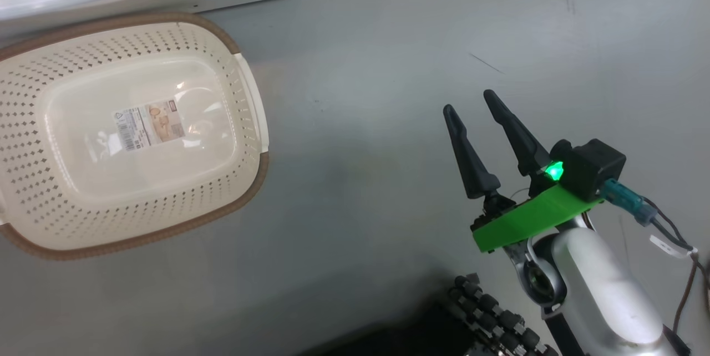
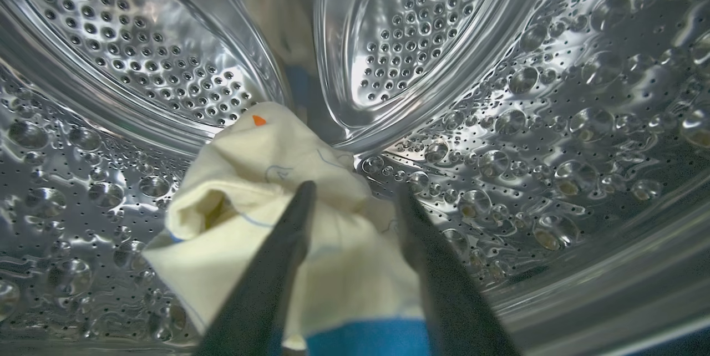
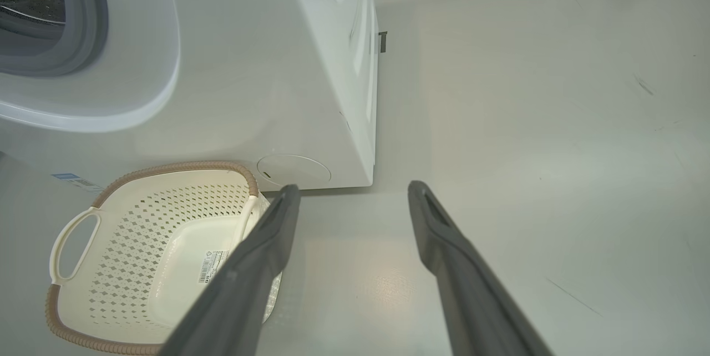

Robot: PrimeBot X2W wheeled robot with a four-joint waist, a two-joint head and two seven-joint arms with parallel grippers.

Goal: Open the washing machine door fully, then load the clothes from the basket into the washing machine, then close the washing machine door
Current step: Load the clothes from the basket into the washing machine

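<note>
Loading seems finished: the left claw (image 2: pixel 355 187), spread apart, hovers over the clothes (image 2: pixel 249 206), apparently released, low in the drum (image 2: pixel 554 123), the basket (image 1: pixel 33 123) at left empty, so withdrawing and closing the washing machine door come next.

Camera placement
Head and right wrist are overlooking the basket (image 1: pixel 33 140); left wrist is peering closely inside the washing machine (image 2: pixel 554 123).
</note>
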